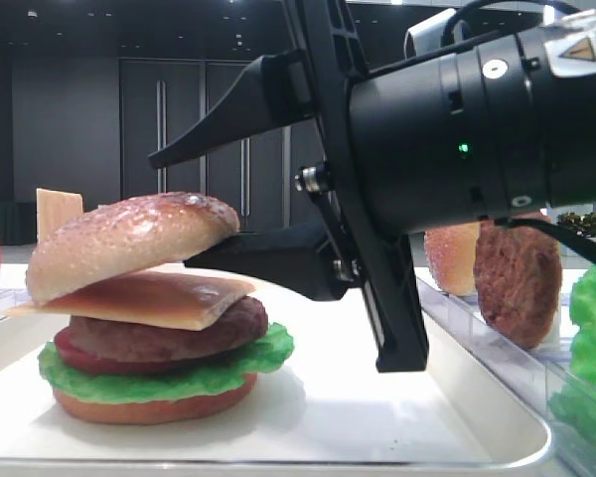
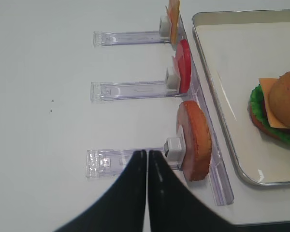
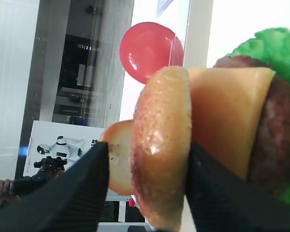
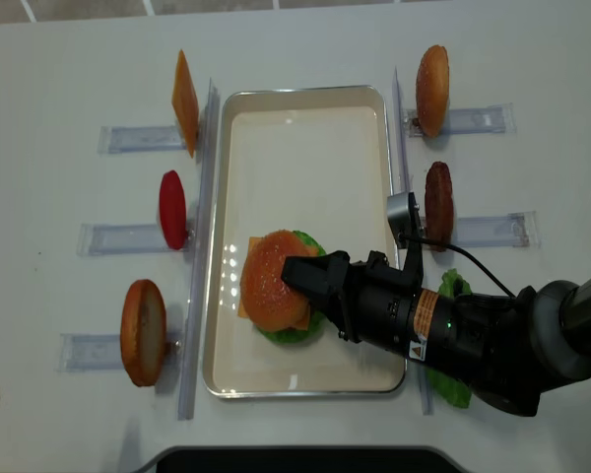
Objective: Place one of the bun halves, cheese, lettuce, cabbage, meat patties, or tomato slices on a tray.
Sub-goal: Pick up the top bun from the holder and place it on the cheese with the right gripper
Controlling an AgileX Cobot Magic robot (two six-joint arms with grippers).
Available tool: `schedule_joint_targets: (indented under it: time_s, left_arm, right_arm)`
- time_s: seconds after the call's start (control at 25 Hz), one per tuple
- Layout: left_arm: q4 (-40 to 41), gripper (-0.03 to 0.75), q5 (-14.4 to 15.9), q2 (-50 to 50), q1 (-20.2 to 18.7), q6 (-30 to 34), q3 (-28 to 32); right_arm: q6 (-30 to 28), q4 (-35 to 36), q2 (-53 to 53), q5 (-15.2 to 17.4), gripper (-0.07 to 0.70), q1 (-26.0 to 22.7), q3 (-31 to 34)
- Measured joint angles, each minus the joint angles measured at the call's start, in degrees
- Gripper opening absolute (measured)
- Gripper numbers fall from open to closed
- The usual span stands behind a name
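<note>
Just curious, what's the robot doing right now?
Right hand open around bun top, resting on the cheese. Left hand shut, idle. Nothing in the way.

White tabletop under everything, evenly lit. Behind it, dark room: tall dark wall panels with vertical handles, small ceiling lights above. Right wrist view: bright pale wall, poster with white robot figure.
</note>
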Motion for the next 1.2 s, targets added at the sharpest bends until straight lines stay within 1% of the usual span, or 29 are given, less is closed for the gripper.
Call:
schedule_joint_targets:
  time_s: [0.12, 0.32, 0.56, 0.76, 1.08, 1.2]
  left_arm:
    - [0.0, -0.007, 0.0, 0.0, 0.0, 0.0, 0.0]
    - [0.0, -0.007, 0.0, 0.0, 0.0, 0.0, 0.0]
    - [0.0, -0.007, 0.0, 0.0, 0.0, 0.0, 0.0]
    - [0.0, -0.007, 0.0, 0.0, 0.0, 0.0, 0.0]
    - [0.0, -0.007, 0.0, 0.0, 0.0, 0.15, 0.0]
    - [0.0, -0.007, 0.0, 0.0, 0.0, 0.15, 0.0]
  right_arm:
    - [-0.21, 0.0, -0.33, 0.46, 0.343, 0.0, 0.0]
    - [-1.31, -0.36, -2.44, 2.77, 0.345, -0.47, 0.0]
    - [-2.66, -0.61, -2.53, 5.25, 0.347, -0.63, 0.0]
    - [-4.1, -0.2, -3.19, 6.13, 0.347, -0.63, -0.18]
    - [-4.53, 0.28, -3.19, 8.1, 0.348, -0.63, -2.22]
    - [-6.0, 0.4, -3.19, 9.73, 0.349, -0.63, -2.32]
